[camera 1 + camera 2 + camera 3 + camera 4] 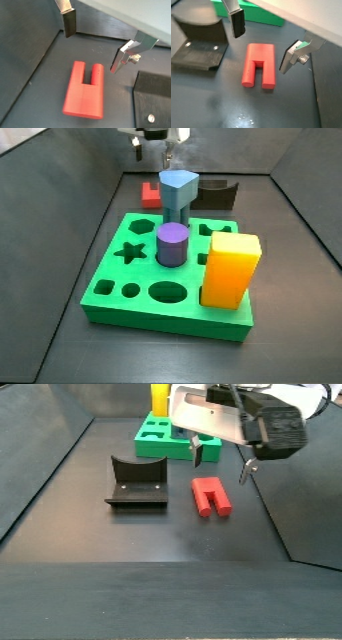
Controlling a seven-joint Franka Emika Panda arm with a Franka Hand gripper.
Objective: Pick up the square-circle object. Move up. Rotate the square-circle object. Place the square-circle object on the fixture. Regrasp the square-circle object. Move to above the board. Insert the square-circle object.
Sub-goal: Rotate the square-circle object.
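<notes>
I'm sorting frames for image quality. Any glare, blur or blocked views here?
In a wrist view, faint glare spots on the floor below the square-circle object; in a side view, the blue block hides part of it; the open gripper, above it, looks soft there.

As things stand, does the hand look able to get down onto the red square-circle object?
Probably yes. The hand hovers open just above the square-circle object, which lies flat on the floor with nothing on it. The fixture stands apart to one side.
</notes>
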